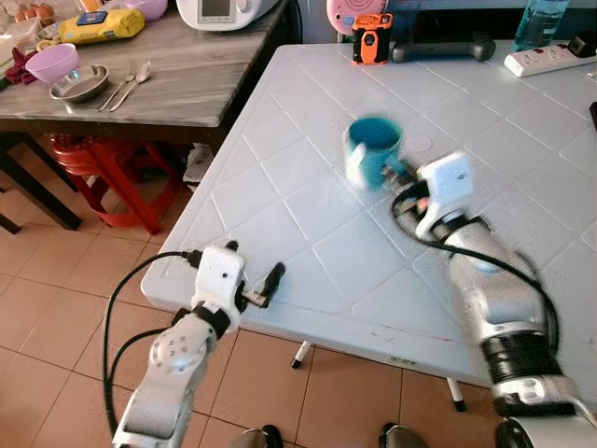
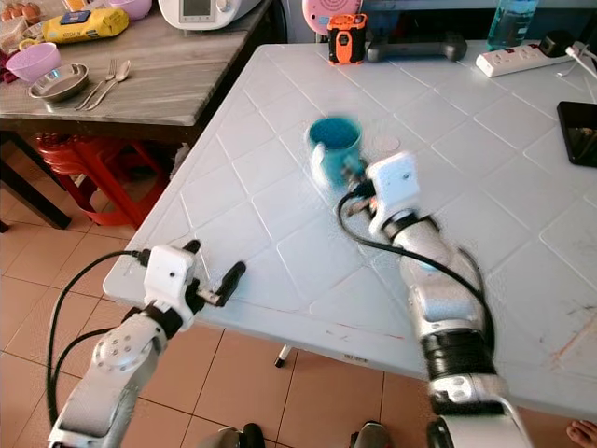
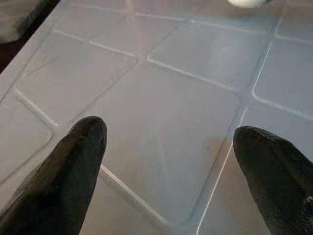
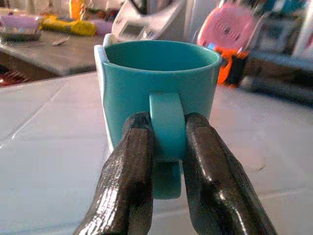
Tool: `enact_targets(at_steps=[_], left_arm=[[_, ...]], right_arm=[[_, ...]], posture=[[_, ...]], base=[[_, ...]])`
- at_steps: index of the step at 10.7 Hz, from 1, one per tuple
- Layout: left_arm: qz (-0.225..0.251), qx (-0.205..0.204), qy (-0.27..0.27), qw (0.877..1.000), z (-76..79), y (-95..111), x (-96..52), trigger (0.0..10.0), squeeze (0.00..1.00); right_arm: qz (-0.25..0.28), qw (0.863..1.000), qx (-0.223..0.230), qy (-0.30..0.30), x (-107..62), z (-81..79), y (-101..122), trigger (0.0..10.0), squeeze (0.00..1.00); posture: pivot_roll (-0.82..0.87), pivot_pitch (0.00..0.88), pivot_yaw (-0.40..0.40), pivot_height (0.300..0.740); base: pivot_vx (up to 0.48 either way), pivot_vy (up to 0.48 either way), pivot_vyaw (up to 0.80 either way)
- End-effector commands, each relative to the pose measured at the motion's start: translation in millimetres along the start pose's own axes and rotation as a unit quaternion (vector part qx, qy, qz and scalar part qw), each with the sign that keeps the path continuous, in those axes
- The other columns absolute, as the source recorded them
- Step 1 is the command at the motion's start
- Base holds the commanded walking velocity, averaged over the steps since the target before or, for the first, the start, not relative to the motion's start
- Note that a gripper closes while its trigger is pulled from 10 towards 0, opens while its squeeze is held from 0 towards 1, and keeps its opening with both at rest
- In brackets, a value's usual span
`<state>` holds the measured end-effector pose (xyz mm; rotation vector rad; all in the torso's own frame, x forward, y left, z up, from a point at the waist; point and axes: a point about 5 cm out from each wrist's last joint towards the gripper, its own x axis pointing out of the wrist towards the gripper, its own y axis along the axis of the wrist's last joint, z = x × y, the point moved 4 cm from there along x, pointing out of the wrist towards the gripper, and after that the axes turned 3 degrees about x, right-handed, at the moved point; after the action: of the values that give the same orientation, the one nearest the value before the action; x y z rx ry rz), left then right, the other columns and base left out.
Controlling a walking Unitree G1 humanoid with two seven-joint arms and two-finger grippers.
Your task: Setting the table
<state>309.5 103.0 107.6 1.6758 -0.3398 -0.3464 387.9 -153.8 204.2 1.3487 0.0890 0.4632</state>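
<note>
A teal mug [image 1: 373, 149] is over the white table [image 1: 308, 252], upright and blurred from motion. My right gripper [image 4: 167, 142] is shut on the mug's handle [image 4: 167, 125], one black finger on each side. The right arm reaches in from the near right edge. My left gripper [image 1: 270, 283] hovers at the table's near left corner, its two black fingers [image 3: 73, 161] spread apart over bare tabletop with nothing between them. On the wooden side table at the far left lie a fork and spoon [image 1: 126, 86], a steel bowl [image 1: 78, 84] and a purple bowl [image 1: 52, 63].
An orange device [image 1: 371, 38], a dark handle-shaped object [image 1: 446, 49], a power strip [image 1: 548, 60] and a water bottle [image 1: 538, 21] line the white table's far edge. A red stool [image 1: 112, 173] stands under the wooden table. A dark phone [image 2: 578, 133] lies at the right.
</note>
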Motion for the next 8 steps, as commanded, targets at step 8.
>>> enact_targets(at_steps=[8], left_arm=[[0.032, 0.005, 0.07, 0.997, -23.6, 12, 14.7, 10.0, 0.0]], right_arm=[[0.035, 0.998, 0.007, -0.056, -28.8, -6.1, 22, 0.0, 0.0]], posture=[[-0.12, 0.094, 0.148, 0.74]], base=[[0.0, 0.0, 0.0]])
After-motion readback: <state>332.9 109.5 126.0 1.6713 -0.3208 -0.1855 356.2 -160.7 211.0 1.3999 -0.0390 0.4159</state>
